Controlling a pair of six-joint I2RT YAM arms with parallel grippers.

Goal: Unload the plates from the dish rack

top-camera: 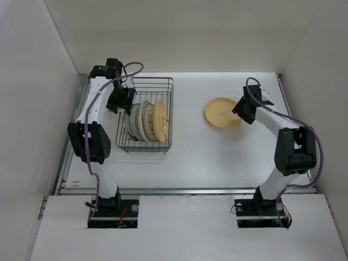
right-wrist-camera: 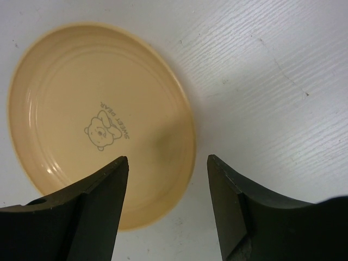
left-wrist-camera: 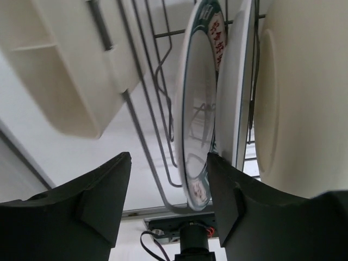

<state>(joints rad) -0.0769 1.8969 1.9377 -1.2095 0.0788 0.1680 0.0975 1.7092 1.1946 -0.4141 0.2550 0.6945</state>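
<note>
The white desk (top-camera: 217, 157) lay inside pale walls, with the left arm (top-camera: 89, 136) and the right arm (top-camera: 291, 149) rising from its near edge. The dish rack (top-camera: 155, 89), a dark wire basket, sat on the left half of the desk, its far part bare. Five plates (top-camera: 144, 119) stood on edge in its near part, packed close and leaning. The four on the left were pale, and a tan plate (top-camera: 160, 120) stood at the right end of the row. A second tan plate (top-camera: 220, 112) lay flat and face up on the right half of the desk, well apart from the rack. The left tool (top-camera: 124, 100) hung at the rack's far left corner, just beside the leftmost plate. In the left wrist view its jaws stood apart and released, clenched on nothing. The rim of a white plate with a green ring (left-wrist-camera: 197, 109) and a red motif ran down into the gap, close to the right-hand finger (left-wrist-camera: 234, 206), though whether it touched that finger could not be told. The right tool (top-camera: 243, 111) hovered over the right edge of the flat tan plate. Its jaws were likewise parted and released, with that plate's rim showing between them in the wrist view. A small bear print (right-wrist-camera: 106, 128) with the words SWEET DEAR marked that plate's centre.
</note>
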